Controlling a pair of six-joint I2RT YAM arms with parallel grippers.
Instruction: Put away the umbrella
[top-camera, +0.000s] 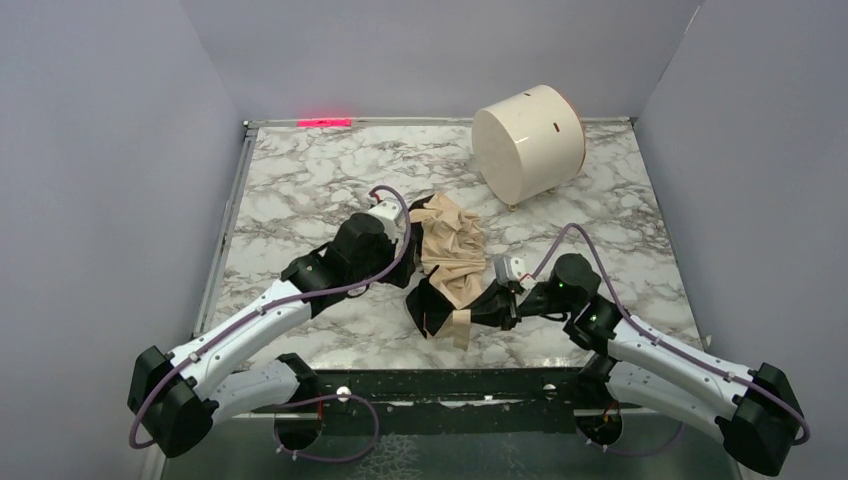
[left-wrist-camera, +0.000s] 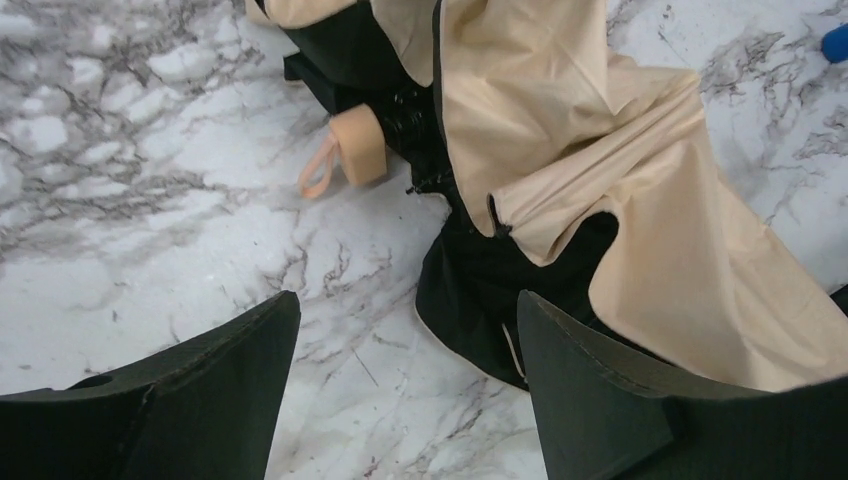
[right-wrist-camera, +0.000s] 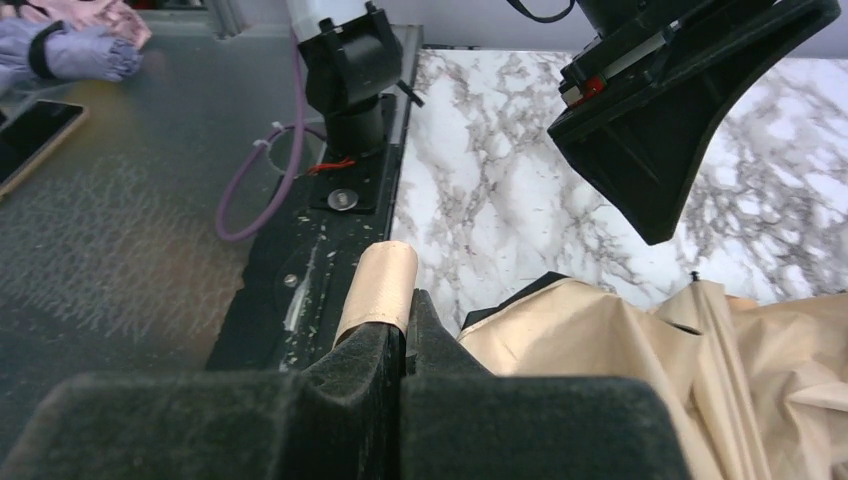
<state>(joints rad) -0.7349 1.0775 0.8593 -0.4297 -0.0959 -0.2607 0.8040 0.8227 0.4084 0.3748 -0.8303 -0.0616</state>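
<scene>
Early stage. Umbrella (top-camera: 452, 255) collapsed but loose and crumpled, mid-counter toward near edge; neither rolled nor bound. Left gripper (left-wrist-camera: 405, 318) wide apart, empty, beside canopy. Right gripper (right-wrist-camera: 405, 338) pinched on strap (right-wrist-camera: 380, 283). Stowing not yet done.

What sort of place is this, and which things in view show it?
Probably a lab robot test cell: a marble-patterned tabletop boxed in by plain grey walls, a left arm and right arm bolted at its near edge, and an umbrella and white drum as props.
</scene>
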